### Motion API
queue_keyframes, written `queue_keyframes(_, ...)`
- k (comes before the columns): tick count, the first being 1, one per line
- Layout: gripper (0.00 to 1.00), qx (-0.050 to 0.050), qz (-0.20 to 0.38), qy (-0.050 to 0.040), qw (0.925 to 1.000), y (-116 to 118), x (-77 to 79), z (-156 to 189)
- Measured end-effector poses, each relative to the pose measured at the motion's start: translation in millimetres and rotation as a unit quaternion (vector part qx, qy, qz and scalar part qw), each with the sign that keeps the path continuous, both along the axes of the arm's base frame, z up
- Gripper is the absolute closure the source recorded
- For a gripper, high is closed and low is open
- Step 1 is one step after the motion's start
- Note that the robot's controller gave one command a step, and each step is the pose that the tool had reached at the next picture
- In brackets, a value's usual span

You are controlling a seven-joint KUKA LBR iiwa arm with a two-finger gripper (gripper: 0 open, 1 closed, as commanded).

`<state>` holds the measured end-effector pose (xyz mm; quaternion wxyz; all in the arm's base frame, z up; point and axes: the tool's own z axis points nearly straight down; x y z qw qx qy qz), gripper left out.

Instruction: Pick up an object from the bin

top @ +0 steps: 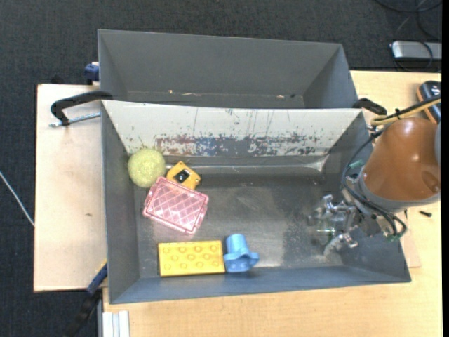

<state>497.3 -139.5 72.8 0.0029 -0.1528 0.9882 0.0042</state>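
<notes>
My gripper [327, 225] sits low at the right side of the bin, its metal fingers spread apart around a clear, see-through object on the grey floor. The nearest other loose thing is a small blue plastic piece [238, 253] at the front, well to the gripper's left. Touching that piece on its left lies a flat yellow building brick [191, 258] with round studs.
At the left lie a pink, quilted, square pad [176, 205], a small yellow and black block [183, 175] just behind it, and a pale green fuzzy ball [146, 167] in the back left corner. The orange-domed arm reaches over the bin's right wall.
</notes>
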Motion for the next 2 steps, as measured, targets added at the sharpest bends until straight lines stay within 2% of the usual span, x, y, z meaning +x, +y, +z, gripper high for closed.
queue_keyframes(2,1.00,-0.002,0.000,-0.0002,1.0000,-0.3,-0.3,10.6)
